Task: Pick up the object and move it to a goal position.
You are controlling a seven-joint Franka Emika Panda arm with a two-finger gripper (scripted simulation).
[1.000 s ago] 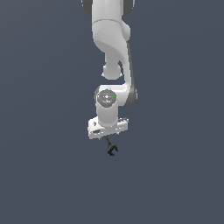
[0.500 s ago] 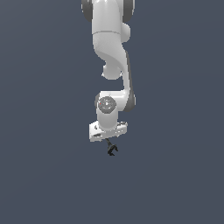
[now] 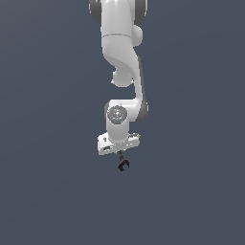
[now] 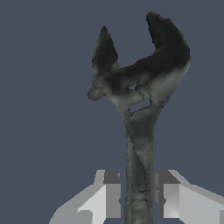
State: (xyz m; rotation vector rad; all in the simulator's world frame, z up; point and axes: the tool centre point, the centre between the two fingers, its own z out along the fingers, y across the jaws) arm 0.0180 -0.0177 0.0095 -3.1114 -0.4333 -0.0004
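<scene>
- The gripper (image 4: 139,197) fills the near edge of the wrist view, its 2 pale grey fingers (image 4: 109,194) pressed against either side of a thin shaft, closed on it.
- The object (image 4: 139,109) is a small dark tool shaped like an adjustable wrench, with a mottled grey-olive shaft running straight out from between the fingers.
- Farther from the gripper, the shaft widens into a black forked head with 2 prongs, 1 thicker and curved, the other a narrower point.
- Beyond the head there is only a flat blue-grey background.
- In the exterior view, the gripper (image 3: 121,154) points straight down, and the object (image 3: 123,164) hangs just below it, head lowest, much smaller than the gripper's width.
- Directly above the gripper sits the white hand body (image 3: 118,143), tilted slightly.
- Above that, a round wrist joint (image 3: 117,114) with a grey disc face.
- Farthest from the gripper, the white arm (image 3: 119,43) rises to the frame's upper edge.
</scene>
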